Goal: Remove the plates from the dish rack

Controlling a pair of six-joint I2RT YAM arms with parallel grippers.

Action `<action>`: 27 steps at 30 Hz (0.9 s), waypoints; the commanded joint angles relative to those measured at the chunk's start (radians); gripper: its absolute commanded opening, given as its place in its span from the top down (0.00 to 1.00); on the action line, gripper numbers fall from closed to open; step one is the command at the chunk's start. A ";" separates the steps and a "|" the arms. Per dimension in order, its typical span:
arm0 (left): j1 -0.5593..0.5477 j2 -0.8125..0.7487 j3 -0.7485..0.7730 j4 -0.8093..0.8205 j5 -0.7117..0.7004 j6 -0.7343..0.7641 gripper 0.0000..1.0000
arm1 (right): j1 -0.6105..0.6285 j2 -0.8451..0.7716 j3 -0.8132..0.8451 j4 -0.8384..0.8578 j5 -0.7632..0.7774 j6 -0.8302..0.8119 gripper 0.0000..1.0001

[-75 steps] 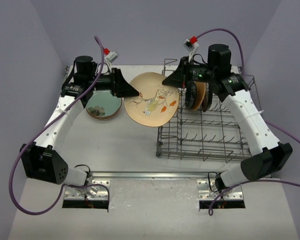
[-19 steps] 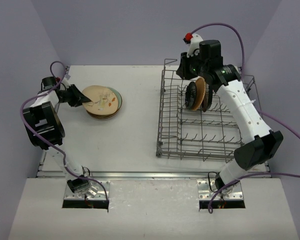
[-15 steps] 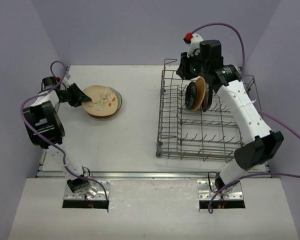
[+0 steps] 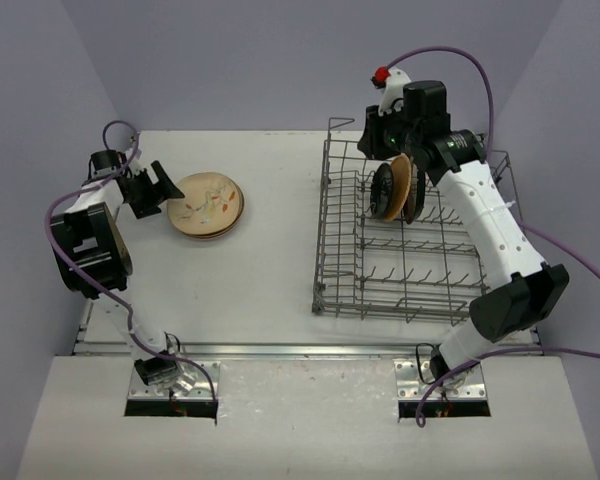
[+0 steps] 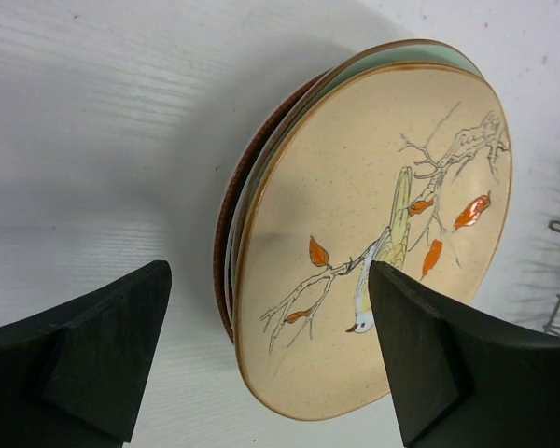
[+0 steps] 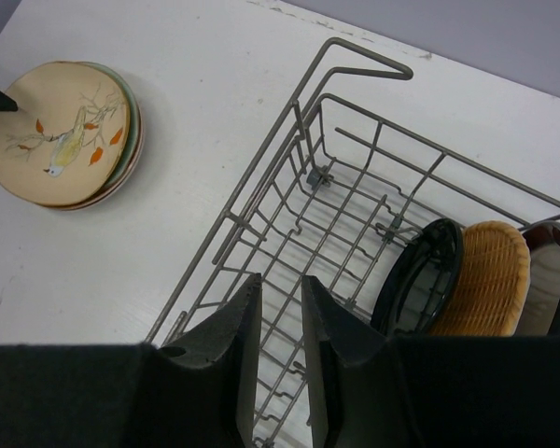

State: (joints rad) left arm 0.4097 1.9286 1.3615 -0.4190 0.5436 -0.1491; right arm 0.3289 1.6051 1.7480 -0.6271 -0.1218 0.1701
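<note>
A cream plate painted with a bird and orange leaves [image 5: 373, 233] tops a stack [image 4: 208, 205] on the table's left, over a pale green plate [image 5: 420, 47] and a red-brown-rimmed one [image 5: 226, 252]. My left gripper [image 4: 158, 190] is open at the stack's left edge, its fingers either side of the plate rim without touching it. In the grey wire dish rack [image 4: 400, 290], a black plate [image 6: 420, 280], a woven tan-orange plate [image 6: 481, 280] and a dark-rimmed cream plate [image 6: 546, 280] stand upright. My right gripper [image 6: 280, 280] hovers above the rack's far-left corner, narrowly open and empty.
The rack's raised wire loop [image 6: 364, 51] stands at its far left corner, just under my right gripper. Rows of upright tines [image 4: 410, 270] fill the near part of the rack. The table's left edge [image 4: 90, 300] is close behind my left arm.
My left gripper carried the bird plate left onto the stack, then let go, opened and drew back slightly left. The right arm has moved right and down.
</note>
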 commanded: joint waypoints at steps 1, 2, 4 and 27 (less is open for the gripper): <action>-0.059 -0.099 -0.009 0.059 -0.157 0.034 0.15 | -0.007 -0.041 -0.002 0.025 0.025 -0.015 0.76; -0.065 -0.098 -0.011 0.059 -0.159 0.034 0.14 | -0.008 -0.042 -0.002 0.026 0.026 -0.015 0.75; -0.079 -0.093 -0.010 0.058 -0.154 0.030 0.14 | -0.008 -0.041 -0.003 0.024 0.030 -0.017 0.75; -0.210 -0.595 -0.018 0.114 -0.538 0.235 0.13 | -0.188 0.019 -0.074 -0.045 0.423 0.013 0.57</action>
State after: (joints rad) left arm 0.2121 1.3268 1.3526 -0.2969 0.0624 0.0377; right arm 0.1306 1.5717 1.6549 -0.6429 0.2520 0.1425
